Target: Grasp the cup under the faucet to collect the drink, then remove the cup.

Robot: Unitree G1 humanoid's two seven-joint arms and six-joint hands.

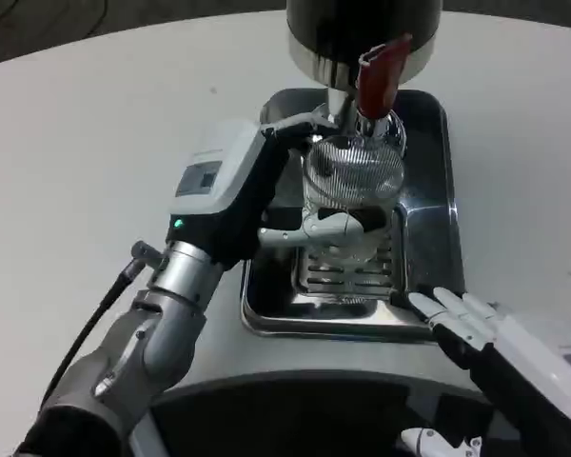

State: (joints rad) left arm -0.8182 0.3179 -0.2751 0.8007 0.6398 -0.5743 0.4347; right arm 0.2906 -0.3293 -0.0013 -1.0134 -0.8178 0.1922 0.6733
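Left hand [266,190]: white back, grey screen patch, black palm, small green light at wrist. Ribbed silver forearm [162,314], thin black cable [95,319] alongside. Right hand [476,328]: white-and-black fingers, white back, possibly grey marking.

Left arm: silver forearm rising from the lower left, angled up and to the right, wrist extended. Left hand [266,195]: white back uppermost, fingers [338,225] wrapped around the cup [352,176], gripping it. Right hand [476,328]: lower right, palm down, fingers straight, pointing up-left, holding nothing.
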